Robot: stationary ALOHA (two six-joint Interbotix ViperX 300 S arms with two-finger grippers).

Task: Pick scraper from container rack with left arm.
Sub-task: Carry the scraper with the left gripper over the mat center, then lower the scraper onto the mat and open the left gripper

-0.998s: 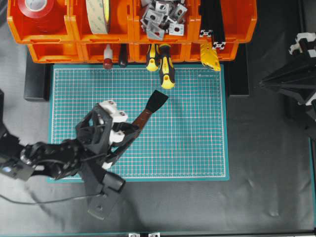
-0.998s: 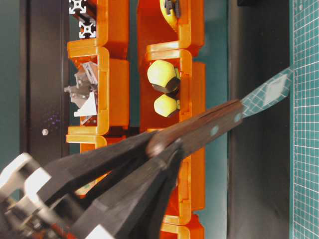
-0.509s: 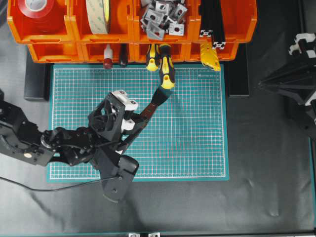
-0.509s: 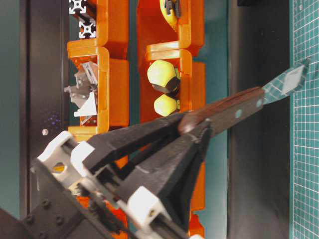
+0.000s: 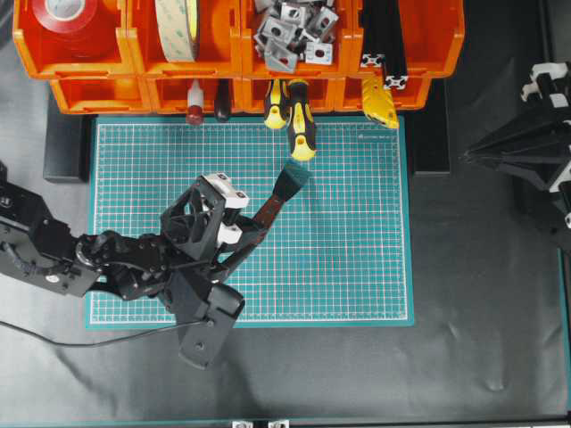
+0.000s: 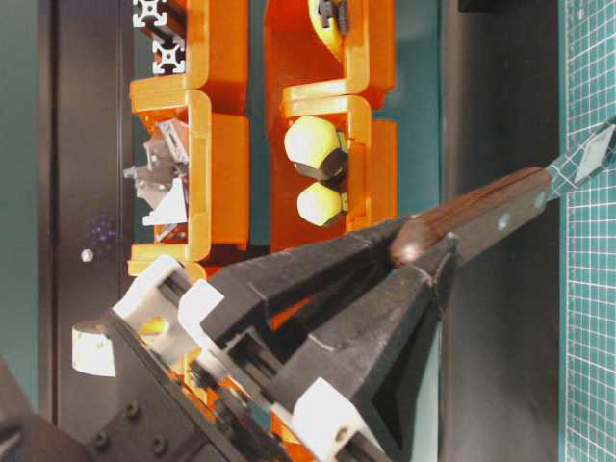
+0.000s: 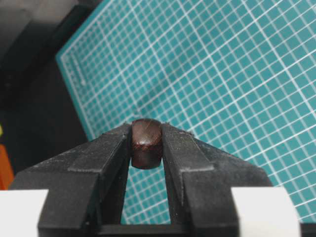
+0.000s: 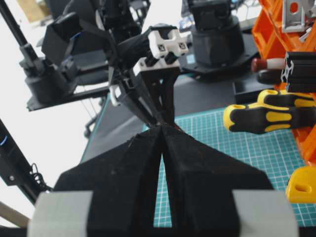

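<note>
My left gripper (image 5: pixel 251 235) is shut on the butt end of the scraper's (image 5: pixel 273 206) reddish-brown handle, above the middle of the green cutting mat (image 5: pixel 357 267). The left wrist view shows the rounded handle end (image 7: pixel 146 143) pinched between both fingers. The scraper slants away from the gripper with its dark blade (image 5: pixel 292 181) pointing toward the orange container rack (image 5: pixel 89 94). Seen from table level, the handle (image 6: pixel 486 214) and blade tip (image 6: pixel 592 152) tilt down close to the mat. My right gripper (image 5: pixel 467 157) is shut and empty at the right, off the mat.
Two yellow-and-black screwdrivers (image 5: pixel 301 125) stick out of a lower bin just beyond the blade. A small red-knobbed tool (image 5: pixel 194 114) sits in a bin to their left. Upper bins hold tape rolls (image 5: pixel 62 13), metal brackets (image 5: pixel 290 31) and black profiles (image 5: pixel 384 36).
The left arm has carried the scraper toward the rack, then lowered it, so the blade now sits nearer the mat. The right arm has stayed still.
</note>
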